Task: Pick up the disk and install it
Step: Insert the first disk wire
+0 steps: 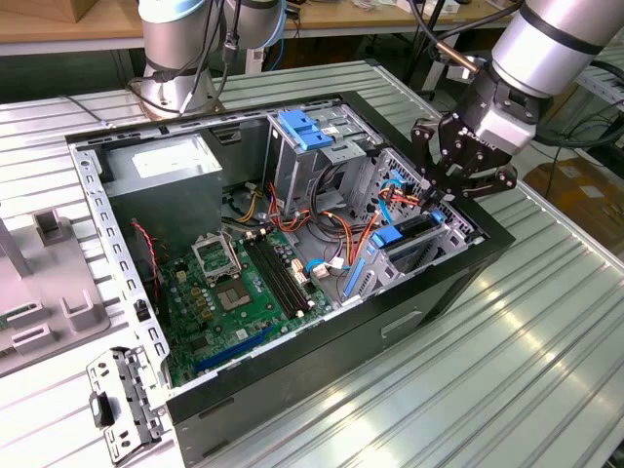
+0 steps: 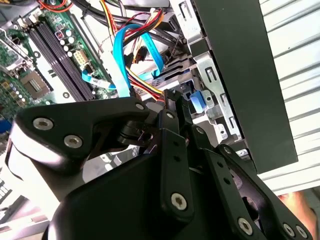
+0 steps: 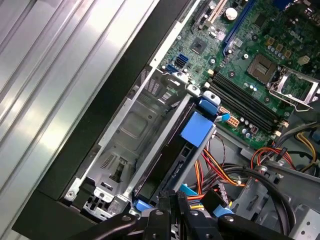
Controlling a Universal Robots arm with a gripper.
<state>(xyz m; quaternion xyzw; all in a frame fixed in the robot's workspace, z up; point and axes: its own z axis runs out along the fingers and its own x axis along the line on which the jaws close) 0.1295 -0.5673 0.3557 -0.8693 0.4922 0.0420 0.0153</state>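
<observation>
Item: open computer case (image 1: 468, 263) on a ribbed metal table (image 1: 546, 390), motherboard (image 1: 244, 292) exposed. The disk (image 1: 409, 232) stood on edge in the drive bay at the case's front corner, at the exterior view's right; in the first wrist view the disk (image 3: 172, 165) showed as a dark slab with light-blue rails and tab, its long axis running lengthwise along the bay. The gripper (image 1: 436, 187) hung directly above the disk's near end, fingers (image 3: 170, 207) drawn close together, apparently pinching its edge. Label not visible.
</observation>
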